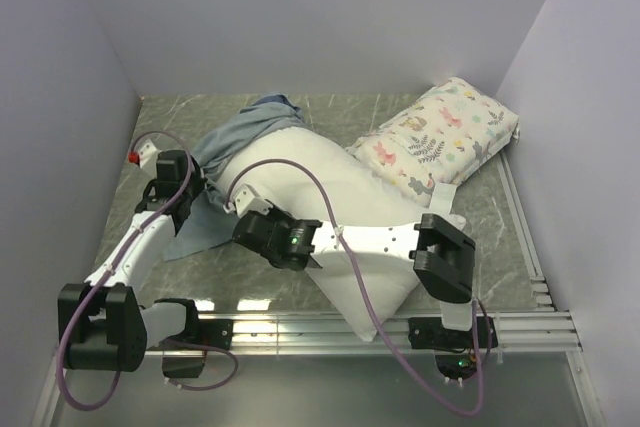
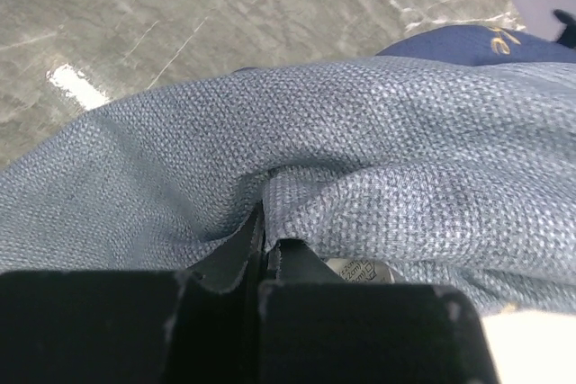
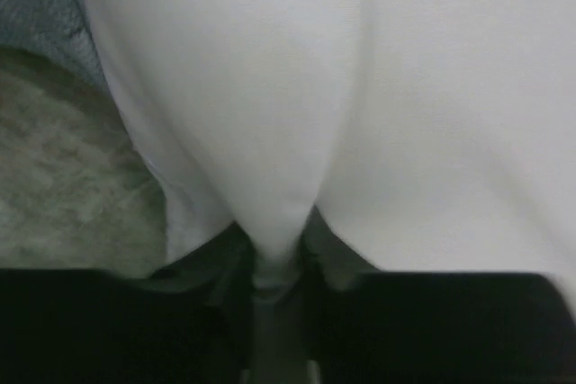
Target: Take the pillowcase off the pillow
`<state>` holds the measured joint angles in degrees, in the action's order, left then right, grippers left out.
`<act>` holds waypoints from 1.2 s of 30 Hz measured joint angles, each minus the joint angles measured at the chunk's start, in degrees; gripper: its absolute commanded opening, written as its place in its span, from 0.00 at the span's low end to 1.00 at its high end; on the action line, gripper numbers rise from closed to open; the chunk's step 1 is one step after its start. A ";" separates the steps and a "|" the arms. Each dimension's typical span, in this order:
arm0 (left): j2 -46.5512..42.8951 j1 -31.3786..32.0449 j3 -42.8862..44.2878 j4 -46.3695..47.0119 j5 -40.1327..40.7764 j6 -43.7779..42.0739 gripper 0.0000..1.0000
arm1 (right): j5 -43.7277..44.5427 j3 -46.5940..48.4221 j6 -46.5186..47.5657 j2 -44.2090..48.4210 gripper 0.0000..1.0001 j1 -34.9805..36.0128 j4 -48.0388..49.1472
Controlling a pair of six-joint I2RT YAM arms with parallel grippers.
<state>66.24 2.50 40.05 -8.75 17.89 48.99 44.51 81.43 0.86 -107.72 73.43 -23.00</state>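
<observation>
The floral pillow point(image 1: 440, 137) is sitting at the pillow's point(image 1: 340, 202) far right corner, butting up against it and hemming that side in. The pillowcase point(image 1: 240, 137) is bunching over the pillow's far left end, with a flat tail of it lying on the tabletop point(image 1: 500, 237) to the pillow's left. Most of the pillow is lying bare.

The left claw point(image 2: 263, 254) is pinching tight on a fold of pillowcase by the pillow's left edge, and a darker blue flap point(image 2: 459, 42) is peeking out behind that fold. The right claw point(image 3: 279, 263) is squeezing a ridge of white pillow cloth between its jaws on the pillow's left side. Its arm is reaching right across the pillow's near half.

Everything's resting on a grey marble-look tabletop, with plain pale walls point(image 1: 300, 17) boxing it in on three sides. Metal rails point(image 1: 520, 325) are running along the edge by the pillow's near corner. Bare tabletop is showing right of the pillow's near end and in a strip beyond the pillowcase.
</observation>
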 measured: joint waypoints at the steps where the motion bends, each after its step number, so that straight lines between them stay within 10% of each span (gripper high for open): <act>1: -0.11 0.04 0.61 -0.61 -0.04 0.00 0.01 | 0.98 0.92 -0.44 -0.13 0.00 -0.35 -0.46; 19: 5.35 -7.76 11.02 -4.90 -10.40 4.42 0.01 | -7.08 14.47 -7.21 16.50 0.00 -6.54 -15.78; 36: 18.93 -12.59 30.64 -13.77 -18.56 3.80 0.01 | -39.74 1.68 -15.45 34.95 0.00 -25.49 -13.57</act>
<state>85.17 -10.09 70.70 -22.52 -0.67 52.80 4.78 83.11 -14.59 -72.77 47.94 -36.58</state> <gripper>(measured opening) 0.024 0.030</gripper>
